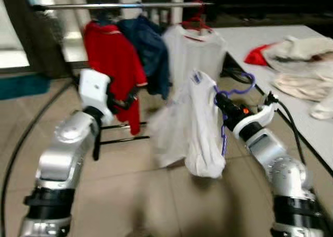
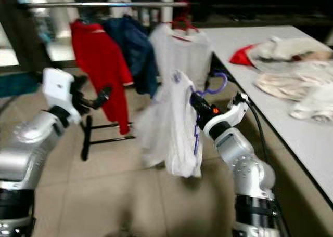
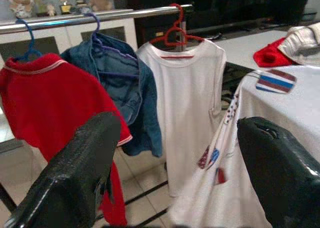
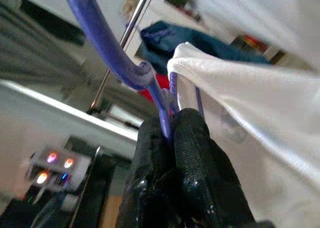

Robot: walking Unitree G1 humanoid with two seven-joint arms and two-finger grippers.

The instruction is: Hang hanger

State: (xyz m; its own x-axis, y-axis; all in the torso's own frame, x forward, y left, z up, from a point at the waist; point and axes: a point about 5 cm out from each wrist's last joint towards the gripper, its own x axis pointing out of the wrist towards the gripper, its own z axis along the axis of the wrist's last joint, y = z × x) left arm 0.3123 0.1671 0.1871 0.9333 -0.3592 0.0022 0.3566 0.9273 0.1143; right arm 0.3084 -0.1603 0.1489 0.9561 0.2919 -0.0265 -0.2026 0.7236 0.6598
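My right gripper (image 1: pixel 222 103) is shut on the neck of a purple hanger (image 1: pixel 237 90), whose hook curls up beside it. A white shirt (image 1: pixel 195 128) with a small flag patch hangs from that hanger, below and in front of the metal rail (image 1: pixel 122 5). In the right wrist view the black fingers (image 4: pixel 192 160) pinch the purple hanger (image 4: pixel 112 50). My left gripper (image 1: pixel 127 98) is open, raised near the red shirt (image 1: pixel 114 60), with nothing between its fingers (image 3: pixel 80 173). On the rail hang the red shirt, a blue denim jacket (image 3: pixel 122 88) and a white tee (image 3: pixel 192 88) on a red hanger.
A white table (image 1: pixel 281 44) stands at the right, with a pile of pale and red clothes (image 1: pixel 299 65) on it. A black cable (image 1: pixel 299 138) runs along its edge. The rack's black base bars (image 1: pixel 122 133) lie on the tiled floor.
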